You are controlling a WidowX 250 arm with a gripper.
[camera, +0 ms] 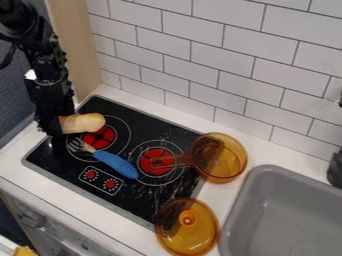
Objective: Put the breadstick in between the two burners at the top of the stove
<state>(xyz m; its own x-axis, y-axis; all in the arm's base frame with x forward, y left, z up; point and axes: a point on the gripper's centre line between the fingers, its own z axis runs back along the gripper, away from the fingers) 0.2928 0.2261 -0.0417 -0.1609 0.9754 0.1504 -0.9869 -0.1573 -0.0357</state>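
Note:
At the left side of the stove (143,192), my gripper (56,127) hangs low, shut on the left end of the breadstick (83,123). The tan, rounded breadstick points right, over the upper-left part of the left burner (100,136). The right burner (156,161) is a second red disc toward the stove's right side. The gripper hides the breadstick's far left end.
A fork with a blue handle (116,164) lies diagonally across the stove. An amber pan (219,157) overlaps the stove's right edge, its handle over the right burner. An amber lid (188,235) is at the front, left of a grey sink (284,215). A tiled wall stands behind.

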